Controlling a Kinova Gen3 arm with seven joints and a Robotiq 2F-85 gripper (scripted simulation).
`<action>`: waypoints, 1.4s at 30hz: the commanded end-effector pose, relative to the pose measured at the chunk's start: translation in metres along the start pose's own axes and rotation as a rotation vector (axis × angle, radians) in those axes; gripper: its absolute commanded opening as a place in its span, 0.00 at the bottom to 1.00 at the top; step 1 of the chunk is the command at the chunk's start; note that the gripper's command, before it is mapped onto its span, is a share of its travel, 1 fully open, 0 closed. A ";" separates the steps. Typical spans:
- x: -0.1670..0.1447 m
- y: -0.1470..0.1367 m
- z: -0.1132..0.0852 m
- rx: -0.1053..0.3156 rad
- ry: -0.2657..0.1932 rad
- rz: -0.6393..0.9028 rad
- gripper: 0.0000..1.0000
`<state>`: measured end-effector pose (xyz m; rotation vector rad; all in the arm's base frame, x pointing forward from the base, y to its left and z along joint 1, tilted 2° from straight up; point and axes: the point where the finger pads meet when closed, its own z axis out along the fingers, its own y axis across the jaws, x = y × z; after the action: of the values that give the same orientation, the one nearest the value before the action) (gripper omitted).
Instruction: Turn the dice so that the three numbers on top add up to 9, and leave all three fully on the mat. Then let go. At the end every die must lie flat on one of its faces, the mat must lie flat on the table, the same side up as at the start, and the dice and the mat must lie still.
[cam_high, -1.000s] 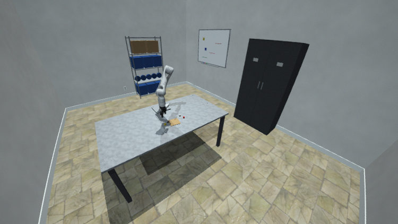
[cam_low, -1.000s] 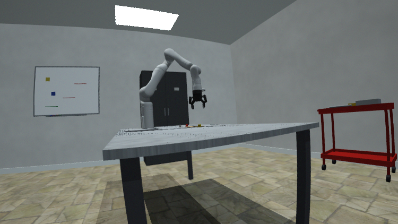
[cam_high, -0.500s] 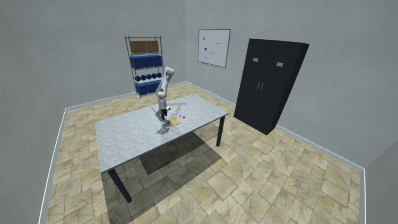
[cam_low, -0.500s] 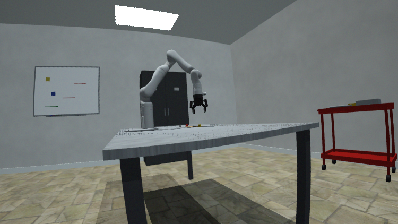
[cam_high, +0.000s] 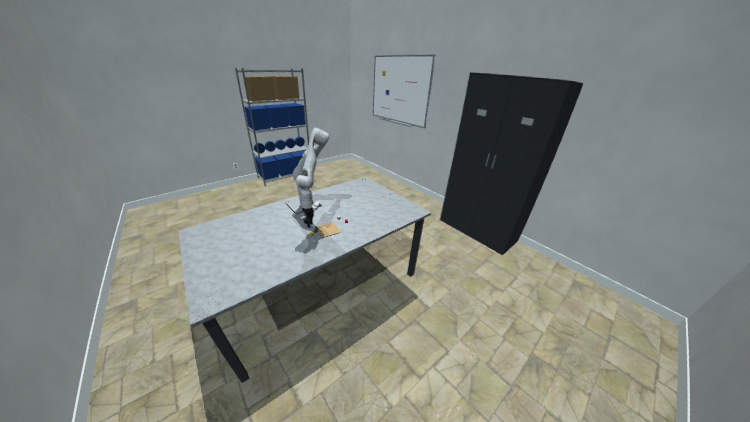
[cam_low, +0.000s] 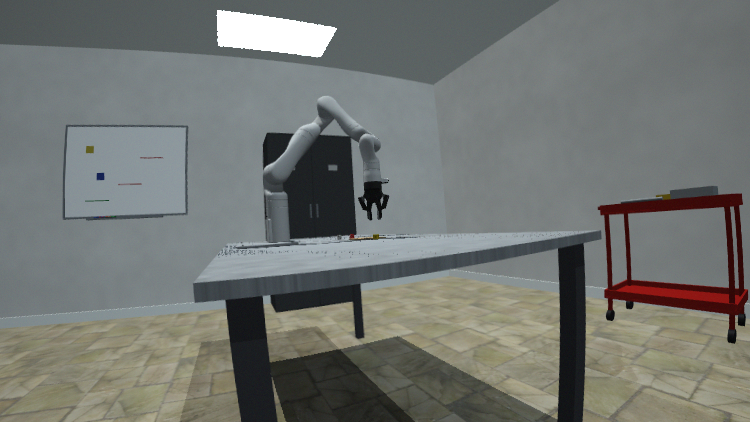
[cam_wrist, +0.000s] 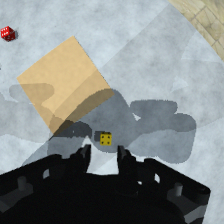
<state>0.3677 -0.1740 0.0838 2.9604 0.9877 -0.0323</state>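
A tan mat (cam_wrist: 65, 82) lies flat on the grey table. A yellow die (cam_wrist: 105, 139) lies on the table just off the mat's near corner, with four pips up. A red die (cam_wrist: 7, 33) lies on the table apart from the mat, at the far left of the wrist view. A white die (cam_high: 338, 217) lies beside the red die (cam_high: 347, 220), also off the mat (cam_high: 329, 229). My gripper (cam_wrist: 104, 152) hangs well above the yellow die (cam_low: 375, 236), with its fingers partly closed and a gap between them. Nothing is between the fingers (cam_low: 374, 214).
The table's edge runs past the upper right corner of the wrist view. The arm's base (cam_low: 276, 215) stands on the table behind the dice. A red cart (cam_low: 676, 246) stands off to the right, away from the table.
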 end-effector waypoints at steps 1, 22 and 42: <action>0.000 0.000 0.000 -0.001 0.001 0.000 0.35; 0.000 0.000 0.000 -0.001 0.001 0.000 0.35; 0.000 0.000 0.011 -0.001 0.001 0.000 0.35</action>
<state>0.3692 -0.1735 0.0758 2.9579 0.9910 -0.0260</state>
